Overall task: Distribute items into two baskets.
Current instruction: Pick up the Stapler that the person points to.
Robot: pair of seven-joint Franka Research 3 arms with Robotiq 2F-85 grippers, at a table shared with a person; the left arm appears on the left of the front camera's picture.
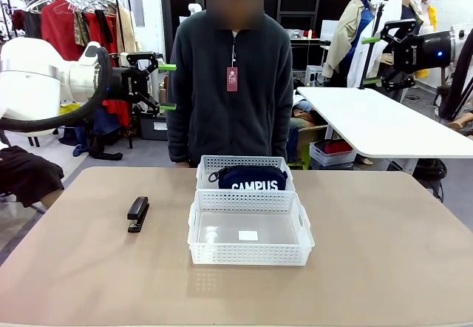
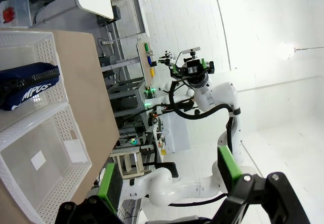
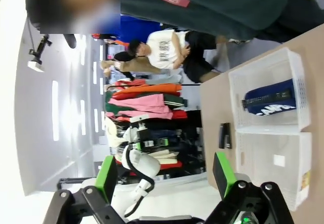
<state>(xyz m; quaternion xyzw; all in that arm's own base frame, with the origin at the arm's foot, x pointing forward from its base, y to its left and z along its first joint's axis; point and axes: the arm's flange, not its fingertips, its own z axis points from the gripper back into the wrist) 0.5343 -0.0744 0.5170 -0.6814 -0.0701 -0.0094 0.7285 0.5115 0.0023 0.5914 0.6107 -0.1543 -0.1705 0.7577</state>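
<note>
Navy blue soft CAMPUS zip pouch [image 1: 251,179] sitting in far translucent white lattice plastic basket [image 1: 244,160]. Step 2 pending: black desk stapler [image 1: 137,214] lying well below released, empty left gripper [image 1: 168,86]; right gripper [image 1: 371,61] released too. Descent, grasp, transfer into near basket [image 1: 247,254] being called for.

Bare table [image 1: 74,268] around stapler [image 1: 137,214]; near basket [image 1: 250,255] to its right.

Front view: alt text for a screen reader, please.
Two white baskets sit centred on the table: the far basket holds a navy CAMPUS pouch, the near basket no item. A black stapler lies left of them. A person stands behind; left gripper and right gripper are raised, open.
</note>
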